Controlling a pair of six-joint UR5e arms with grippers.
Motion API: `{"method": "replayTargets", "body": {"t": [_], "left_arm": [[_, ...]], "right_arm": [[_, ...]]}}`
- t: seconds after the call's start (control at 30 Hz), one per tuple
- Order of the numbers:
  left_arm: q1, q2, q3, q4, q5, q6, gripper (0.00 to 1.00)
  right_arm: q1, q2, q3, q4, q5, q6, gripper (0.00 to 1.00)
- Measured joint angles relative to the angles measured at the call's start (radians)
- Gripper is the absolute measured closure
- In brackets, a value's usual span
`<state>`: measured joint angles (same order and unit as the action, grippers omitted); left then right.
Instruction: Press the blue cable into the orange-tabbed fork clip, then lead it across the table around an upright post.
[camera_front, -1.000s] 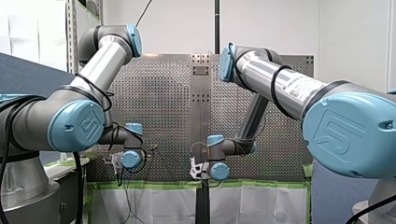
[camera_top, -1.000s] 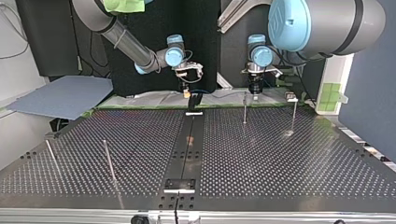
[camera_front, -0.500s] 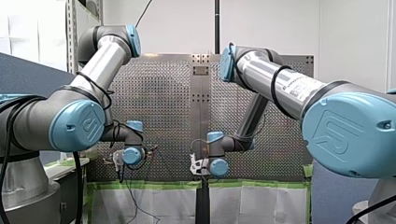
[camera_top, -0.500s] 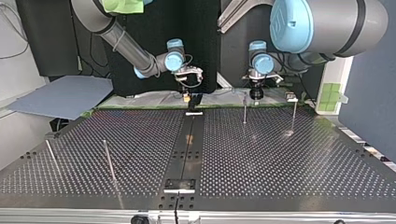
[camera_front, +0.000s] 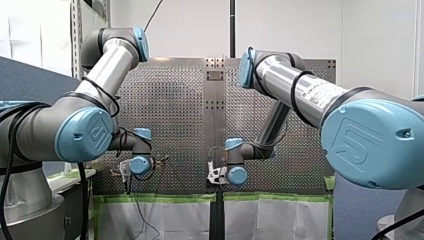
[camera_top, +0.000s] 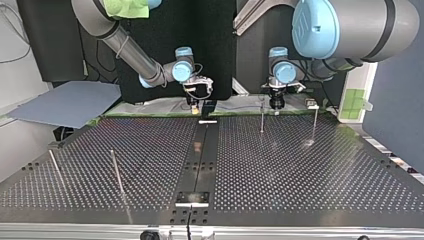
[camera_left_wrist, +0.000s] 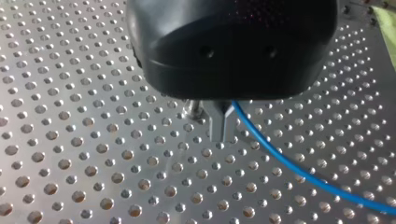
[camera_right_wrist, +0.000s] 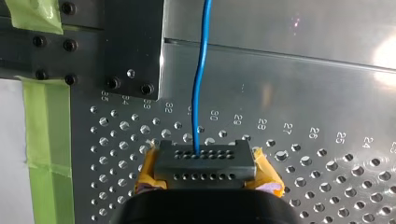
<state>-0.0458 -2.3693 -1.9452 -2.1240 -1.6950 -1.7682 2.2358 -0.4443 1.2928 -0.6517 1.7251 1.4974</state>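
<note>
You've got left fingers (camera_left_wrist: 222, 127) pinched shut on blue cable (camera_right_wrist: 205, 37), which trails aside over counter (camera_left_wrist: 70, 140) | right fingers (camera_right_wrist: 204, 163) clamped on it, cable running straight ahead

My left tool (camera_top: 276, 105) has sunk tablewards (my right tool (camera_top: 195, 106) shifted slightly).

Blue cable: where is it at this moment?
In the left wrist view the blue cable runs from the fingers of my left gripper across the perforated table; in the right wrist view it leads ahead from my right gripper.
</note>
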Motion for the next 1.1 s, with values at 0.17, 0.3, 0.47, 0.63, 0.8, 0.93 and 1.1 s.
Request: {"method": "replayTargets", "body": {"t": [0.17,0.3,0.47,0.63,0.8,0.93,1.1], "left_arm": [[0.005,0.000,0.000,-0.011,-0.021,0.015,0.85],[0.011,0.000,0.000,-0.013,-0.016,0.011,0.78],[0.022,0.000,0.000,-0.012,0.024,0.001,0.32],[0.036,0.000,0.000,-0.036,0.068,-0.023,0.00],[0.041,0.000,0.000,-0.079,0.114,-0.036,0.00],[0.042,0.000,0.000,-0.118,0.154,-0.027,0.00],[0.047,0.002,-0.003,-0.169,0.205,0.004,0.00]], "right_arm": [[-0.001,0.000,0.000,0.006,0.000,-0.002,1.00],[-0.001,0.000,-0.001,0.015,0.000,-0.003,1.00],[-0.002,0.000,-0.001,0.018,0.001,-0.003,1.00],[-0.002,0.000,-0.001,0.018,0.001,-0.003,1.00],[-0.002,0.000,-0.001,0.019,0.001,-0.003,1.00],[-0.002,0.000,-0.001,0.019,0.001,-0.003,1.00],[-0.002,0.000,-0.001,0.021,0.000,-0.003,1.00]]}}
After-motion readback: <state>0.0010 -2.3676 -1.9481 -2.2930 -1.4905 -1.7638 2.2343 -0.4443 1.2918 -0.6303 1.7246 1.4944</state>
